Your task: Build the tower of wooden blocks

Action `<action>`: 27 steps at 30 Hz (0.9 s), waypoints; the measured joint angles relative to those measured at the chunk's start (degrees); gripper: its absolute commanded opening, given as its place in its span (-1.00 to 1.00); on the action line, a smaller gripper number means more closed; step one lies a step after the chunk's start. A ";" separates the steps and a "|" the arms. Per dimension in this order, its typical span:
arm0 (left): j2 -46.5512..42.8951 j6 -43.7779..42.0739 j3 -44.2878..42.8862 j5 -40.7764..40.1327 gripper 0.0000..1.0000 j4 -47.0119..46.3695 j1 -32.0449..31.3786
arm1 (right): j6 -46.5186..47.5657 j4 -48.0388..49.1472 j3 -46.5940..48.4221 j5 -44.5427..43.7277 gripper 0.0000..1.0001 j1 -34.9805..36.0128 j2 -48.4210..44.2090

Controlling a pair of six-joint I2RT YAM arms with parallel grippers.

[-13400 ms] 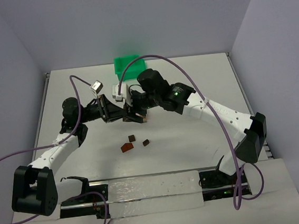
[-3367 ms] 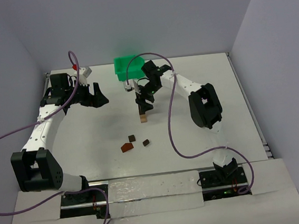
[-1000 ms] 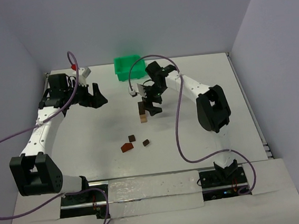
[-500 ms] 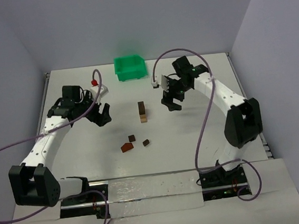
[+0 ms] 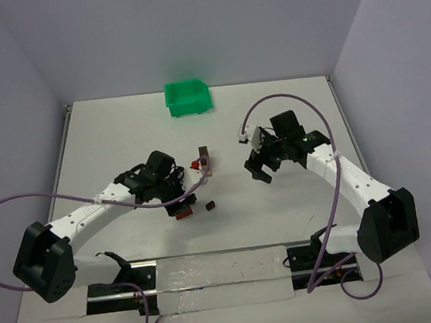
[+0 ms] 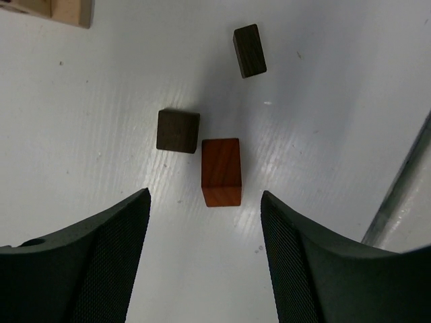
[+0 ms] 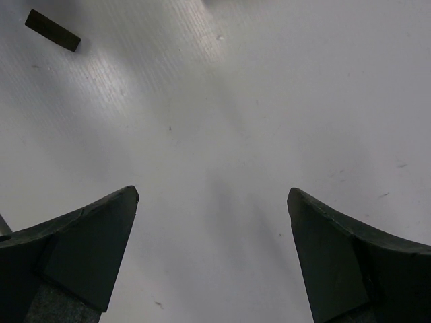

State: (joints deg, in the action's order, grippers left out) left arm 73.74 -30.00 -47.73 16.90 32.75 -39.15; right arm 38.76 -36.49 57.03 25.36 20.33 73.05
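While the left hand (image 6: 203,196) is held spread open and empty over the tabletop (image 6: 323,101), a reddish-brown block (image 6: 221,172) is seen lying at the gap between its fingertips, not gripped. A dark brown cube (image 6: 178,130) is seen just beside that block, and a second dark block (image 6: 249,50) farther off. The wood block tower (image 5: 205,161) is stood upright mid-tabletop, between both hands, nearer the left. The right hand (image 7: 213,193) is also held released, nothing gripped. A green bin (image 5: 188,97) is placed at the far edge
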 measured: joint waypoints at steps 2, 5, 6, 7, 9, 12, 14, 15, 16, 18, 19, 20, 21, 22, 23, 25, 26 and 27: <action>2.51 -0.66 -0.01 -0.96 0.39 -1.79 -0.94 | -1.90 1.45 -2.22 -0.51 0.99 -0.17 -1.25; 6.84 -1.89 -0.04 -2.33 0.36 -3.73 -1.53 | -3.71 3.02 -3.78 -1.04 0.99 -0.32 -2.75; 7.91 -2.47 -0.04 -2.72 0.36 -4.13 -1.57 | -4.17 3.48 -3.90 -1.30 0.99 -0.36 -3.03; 8.83 -3.10 -0.04 -3.09 0.34 -4.48 -1.58 | -4.62 3.93 -3.93 -1.61 0.99 -0.38 -3.25; 10.20 -4.33 -0.22 -3.47 0.32 -5.38 -1.57 | -5.26 4.92 -4.14 -2.06 0.99 -0.46 -3.73; 12.34 -5.64 -1.49 -3.68 0.29 -6.36 -1.58 | -6.15 6.14 -4.47 -2.35 0.99 -0.69 -4.31; 14.25 -6.31 -2.89 -3.72 0.27 -7.26 -1.58 | -6.54 6.61 -4.76 -2.42 0.99 -0.83 -4.44; 14.93 -6.51 -3.34 -3.73 0.25 -7.69 -1.58 | -6.66 6.71 -4.84 -2.43 0.99 -0.85 -4.45; 15.55 -6.68 -3.74 -3.73 0.24 -8.10 -1.58 | -6.76 6.80 -4.92 -2.45 0.99 -0.86 -4.45; 16.55 -6.96 -4.32 -3.75 0.21 -8.57 -1.58 | -6.84 6.91 -4.96 -2.48 0.99 -0.87 -4.45; 17.07 -7.07 -4.65 -3.71 0.19 -8.75 -1.58 | -6.82 6.95 -4.96 -2.49 0.99 -0.89 -4.45; 17.70 -7.22 -5.01 -3.71 0.17 -8.99 -1.58 | -6.82 6.95 -4.96 -2.49 0.99 -0.89 -4.45; 18.24 -7.30 -5.29 -3.71 0.16 -9.15 -1.58 | -6.80 6.95 -4.96 -2.55 0.99 -0.89 -4.45; 18.77 -7.35 -5.59 -3.60 0.14 -9.25 -1.58 | -6.79 6.95 -4.96 -2.68 0.99 -0.89 -4.45; 19.00 -7.47 -5.78 -3.59 0.12 -9.32 -1.58 | -6.78 6.95 -4.96 -2.80 0.99 -0.92 -4.45; 19.29 -7.75 -6.09 -3.62 0.09 -9.46 -1.58 | -6.75 6.95 -4.96 -3.03 0.99 -1.00 -4.45; 19.40 -7.84 -6.11 -3.58 0.08 -9.46 -1.58 | -6.69 6.95 -4.96 -3.12 0.99 -1.10 -4.45; 19.46 -7.92 -6.15 -3.45 0.08 -9.44 -1.58 | -6.58 6.97 -4.96 -3.18 0.99 -1.17 -4.41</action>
State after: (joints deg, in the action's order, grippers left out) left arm 93.21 -37.93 -53.89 13.45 23.31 -40.73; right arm 32.18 -29.52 52.07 22.18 19.16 68.64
